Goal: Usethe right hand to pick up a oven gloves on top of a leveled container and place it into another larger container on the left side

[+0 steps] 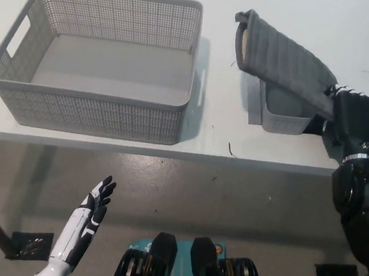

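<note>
The right hand (352, 117) grips the glove (283, 62) by one end, raised tilted above the small bin (281, 119) — pickup done. Carrying it to the basket (94, 111) remains; left hand (88, 223) rests low, fingers spread.

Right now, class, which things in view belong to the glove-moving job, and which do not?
Job: oven glove, gripped and lifted by the right hand; small container beneath; large basket.
Not in use: left hand, below the table edge.

Dark grey ribbed oven glove (283, 61), light grey perforated large basket (97, 111), paler grey small container (281, 119), white table (204, 143), black right hand (353, 120), white left hand (88, 223)
</note>
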{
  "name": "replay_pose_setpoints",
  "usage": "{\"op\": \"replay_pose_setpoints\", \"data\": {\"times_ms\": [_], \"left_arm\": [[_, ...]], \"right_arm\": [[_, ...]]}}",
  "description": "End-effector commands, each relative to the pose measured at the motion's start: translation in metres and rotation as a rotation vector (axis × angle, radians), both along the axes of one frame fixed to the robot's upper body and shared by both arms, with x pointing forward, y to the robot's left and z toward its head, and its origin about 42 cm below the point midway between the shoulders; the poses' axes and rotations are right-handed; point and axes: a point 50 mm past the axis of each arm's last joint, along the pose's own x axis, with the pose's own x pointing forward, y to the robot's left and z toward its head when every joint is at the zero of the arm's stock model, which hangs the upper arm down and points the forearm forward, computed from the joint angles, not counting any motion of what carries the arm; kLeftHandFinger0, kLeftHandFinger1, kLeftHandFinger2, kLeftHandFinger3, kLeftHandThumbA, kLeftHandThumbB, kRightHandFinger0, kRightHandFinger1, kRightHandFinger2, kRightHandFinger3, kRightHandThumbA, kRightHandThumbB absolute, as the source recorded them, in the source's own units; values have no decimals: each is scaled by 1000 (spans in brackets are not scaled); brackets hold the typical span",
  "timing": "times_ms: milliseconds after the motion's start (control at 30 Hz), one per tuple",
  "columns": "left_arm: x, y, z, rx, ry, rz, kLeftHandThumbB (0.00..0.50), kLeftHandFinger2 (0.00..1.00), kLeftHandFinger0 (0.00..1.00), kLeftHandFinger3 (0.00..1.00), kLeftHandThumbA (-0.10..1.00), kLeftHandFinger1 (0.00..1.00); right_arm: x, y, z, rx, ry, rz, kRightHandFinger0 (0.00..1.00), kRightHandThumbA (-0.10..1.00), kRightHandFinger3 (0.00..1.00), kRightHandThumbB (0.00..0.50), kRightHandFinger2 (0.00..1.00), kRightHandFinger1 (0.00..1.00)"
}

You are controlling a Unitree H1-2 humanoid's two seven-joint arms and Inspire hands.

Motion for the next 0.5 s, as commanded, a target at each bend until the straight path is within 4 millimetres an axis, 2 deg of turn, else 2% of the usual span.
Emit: {"op": "replay_pose_setpoints", "data": {"times_ms": [0,67,200,300,367,433,467], "left_arm": [[4,1,15,17,-82,-26,178,1000,1000,1000,1000,1000],[4,1,15,22,-82,-27,174,1000,1000,1000,1000,1000],[5,1,15,15,-83,-28,172,1000,1000,1000,1000,1000],[5,1,15,8,-80,-28,183,1000,1000,1000,1000,1000],[5,1,15,9,-79,-27,179,1000,1000,1000,1000,1000],[5,1,14,11,-77,-24,181,1000,1000,1000,1000,1000],[5,1,14,9,-76,-25,183,1000,1000,1000,1000,1000]], "right_arm": [[12,16,66,328,-639,185,0,-100,664,137,652,182],[12,15,67,315,-649,187,0,-100,713,127,674,210],[11,12,78,314,-679,194,0,-100,713,148,675,220],[10,9,85,319,-693,184,0,-100,730,116,693,236],[9,8,94,338,-719,183,0,-100,768,98,709,267],[8,5,107,331,-769,191,0,-100,816,114,724,329],[7,4,113,337,-785,195,0,-100,810,117,715,321]]}}
